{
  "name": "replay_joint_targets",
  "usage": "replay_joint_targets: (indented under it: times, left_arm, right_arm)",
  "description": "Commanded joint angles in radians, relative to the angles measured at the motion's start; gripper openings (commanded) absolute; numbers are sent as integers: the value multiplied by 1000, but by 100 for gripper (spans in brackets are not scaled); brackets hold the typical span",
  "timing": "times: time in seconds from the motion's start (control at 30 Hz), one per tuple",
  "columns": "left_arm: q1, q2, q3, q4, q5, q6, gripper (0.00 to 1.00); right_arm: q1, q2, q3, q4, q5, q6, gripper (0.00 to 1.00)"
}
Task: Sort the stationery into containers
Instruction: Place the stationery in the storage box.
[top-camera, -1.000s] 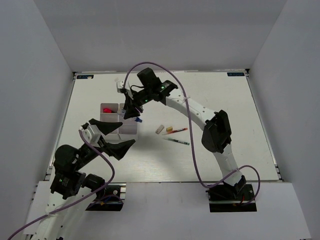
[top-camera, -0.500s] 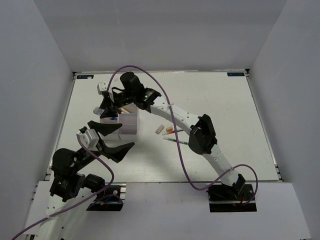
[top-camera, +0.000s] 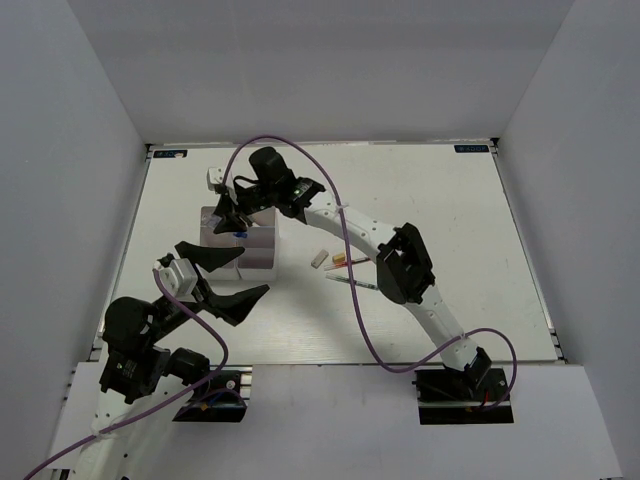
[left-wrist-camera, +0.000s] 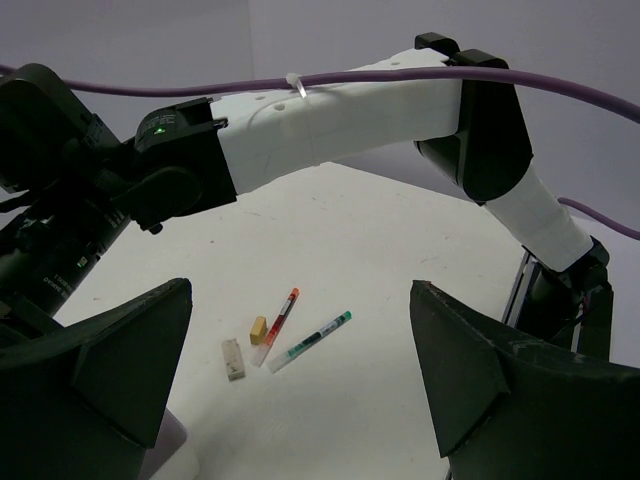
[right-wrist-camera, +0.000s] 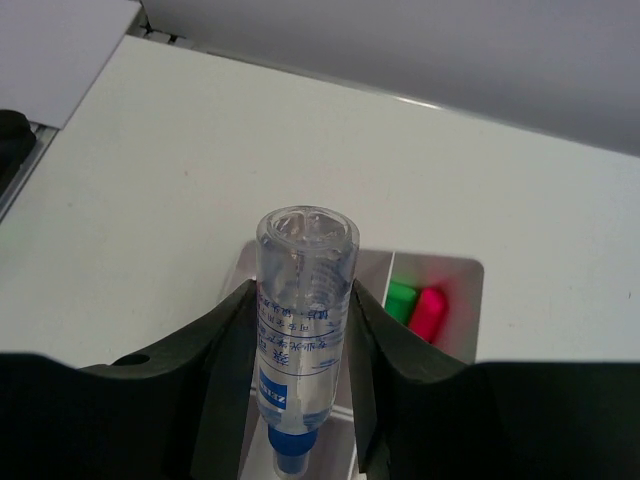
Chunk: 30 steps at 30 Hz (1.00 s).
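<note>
My right gripper (right-wrist-camera: 302, 305) is shut on a clear tube (right-wrist-camera: 300, 310) with a blue label, held cap-down over a compartment of the white tray (right-wrist-camera: 468, 272). Green and pink highlighter ends (right-wrist-camera: 415, 305) stand in the neighbouring compartment. From above, the right gripper (top-camera: 232, 214) hangs over the far left part of the tray (top-camera: 262, 256). Right of the tray lie a white eraser (top-camera: 319, 258), a yellow eraser (top-camera: 338, 258), a red pen (top-camera: 354, 262) and a green pen (top-camera: 352, 283). My left gripper (top-camera: 226, 274) stands open and holds nothing, just in front of the tray.
The right arm (top-camera: 370, 235) arches across the middle of the table, above the loose pens, its purple cable (top-camera: 360, 330) looping down to its base. In the left wrist view the pens (left-wrist-camera: 295, 332) lie ahead between the open fingers. White walls close in the table.
The right gripper carried the tube left across the tray, past its left edge, then came back a little over it. The left gripper hardly moved and stays open.
</note>
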Motion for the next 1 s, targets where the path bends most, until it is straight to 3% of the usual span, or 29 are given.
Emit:
replay_joint_targets:
  times: [0.0, 0.73, 0.97]
  left_arm:
    - [7, -1, -8, 7, 20, 11, 99]
    - [7, 8, -8, -2, 11, 11, 99]
    - [7, 8, -8, -2, 11, 11, 99]
  right_arm:
    - [-20, -61, -13, 11, -33, -35, 0]
    - [-37, -93, -80, -32, -44, -51, 0]
    - [-49, -107, -114, -41, -45, -58, 8]
